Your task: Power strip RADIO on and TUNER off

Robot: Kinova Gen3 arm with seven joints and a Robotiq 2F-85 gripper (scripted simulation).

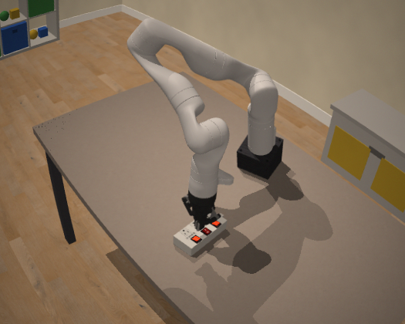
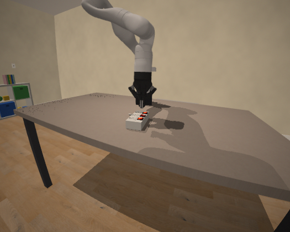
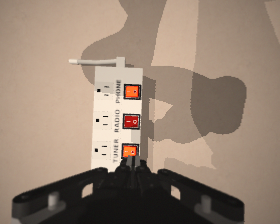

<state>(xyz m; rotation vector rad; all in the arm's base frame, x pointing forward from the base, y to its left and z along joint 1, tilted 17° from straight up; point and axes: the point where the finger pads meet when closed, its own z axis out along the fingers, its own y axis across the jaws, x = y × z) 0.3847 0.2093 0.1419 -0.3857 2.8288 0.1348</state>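
Observation:
A white power strip (image 1: 185, 242) (image 2: 133, 123) (image 3: 104, 134) lies flat and the right way up on the table (image 1: 121, 140) (image 2: 211, 139), near its front edge. In the wrist view its three rocker switches are labelled. The PHONE switch (image 3: 132, 91) glows bright orange. The RADIO switch (image 3: 131, 121) is dark red. The TUNER switch (image 3: 130, 150) glows bright orange. My gripper (image 1: 198, 224) (image 2: 141, 105) (image 3: 133, 163) is shut and empty. It points straight down and hangs a little above the strip, its fingertips over the TUNER end.
The arm's black base (image 1: 260, 157) stands on the table behind the strip. A grey cabinet with yellow doors (image 1: 372, 152) stands on the floor at the right. A shelf with coloured boxes (image 1: 21, 17) (image 2: 9, 100) stands far off at the left.

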